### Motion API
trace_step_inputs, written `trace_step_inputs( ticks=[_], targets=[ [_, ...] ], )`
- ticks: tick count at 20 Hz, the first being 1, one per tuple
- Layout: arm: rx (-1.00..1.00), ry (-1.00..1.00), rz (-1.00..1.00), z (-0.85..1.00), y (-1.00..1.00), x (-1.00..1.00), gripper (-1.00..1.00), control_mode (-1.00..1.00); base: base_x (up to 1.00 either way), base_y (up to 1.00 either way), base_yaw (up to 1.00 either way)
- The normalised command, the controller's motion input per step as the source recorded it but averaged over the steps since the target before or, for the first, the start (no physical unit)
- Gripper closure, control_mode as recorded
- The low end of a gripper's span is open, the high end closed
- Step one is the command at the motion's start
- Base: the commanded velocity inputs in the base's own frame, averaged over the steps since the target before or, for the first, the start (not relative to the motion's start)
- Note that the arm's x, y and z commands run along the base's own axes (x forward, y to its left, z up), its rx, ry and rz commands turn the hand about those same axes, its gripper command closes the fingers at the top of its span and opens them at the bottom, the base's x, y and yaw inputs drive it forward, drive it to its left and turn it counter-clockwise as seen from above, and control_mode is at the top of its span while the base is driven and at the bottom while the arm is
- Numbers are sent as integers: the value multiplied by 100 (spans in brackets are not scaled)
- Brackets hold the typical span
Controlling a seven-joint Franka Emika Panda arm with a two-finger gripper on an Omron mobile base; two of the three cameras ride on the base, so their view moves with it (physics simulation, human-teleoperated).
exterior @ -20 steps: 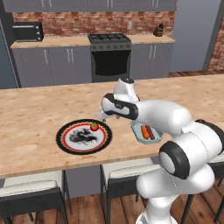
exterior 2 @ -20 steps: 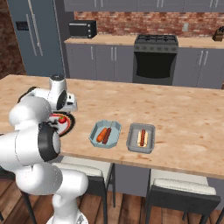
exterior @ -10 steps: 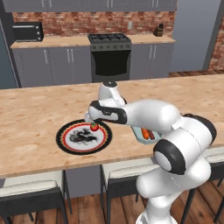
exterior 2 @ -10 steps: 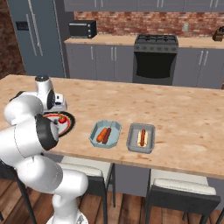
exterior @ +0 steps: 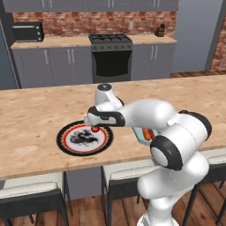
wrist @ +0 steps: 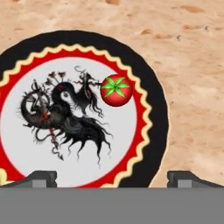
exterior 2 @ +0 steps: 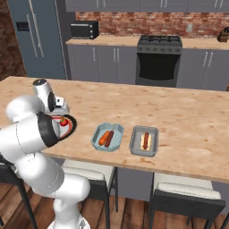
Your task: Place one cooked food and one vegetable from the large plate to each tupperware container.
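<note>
red tomato (wrist: pixel 116 91) sits on the large plate (wrist: pixel 154 105) near its red ring, green star top facing me; round, no long axis. my jaws hang wide open above the plate.

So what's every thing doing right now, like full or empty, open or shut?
Claw: open, holding nothing, above the plate.
Plate: flat on the counter, one tomato left.
Tomato: sitting on the plate, untouched.
Left container: holds a sausage and a carrot.
Right container: holds a hot dog.

large plate (wrist: pixel 151 109), tomato (wrist: pixel 115 91) on it
</note>
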Motion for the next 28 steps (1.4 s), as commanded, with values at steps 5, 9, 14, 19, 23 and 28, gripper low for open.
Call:
trace_step_inputs(
  ticks=[5, 9, 14, 19, 23, 28],
  targets=[
    [-3, 0, -7, -44, 0, 19, -100, -100, 0, 0, 0],
    [0, 0, -1, -20, -2, 34, -100, -100, 0, 0, 0],
    [0, 0, 0, 0, 0, 40, -100, -100, 0, 0, 0],
    [0, 0, 0, -5, 0, 25, -100, -100, 0, 0, 0],
    [0, 1, 0, -23, 0, 22, -100, -100, 0, 0, 0],
    [0, 0, 0, -29, 2, 0, -100, -100, 0, 0, 0]
  ],
)
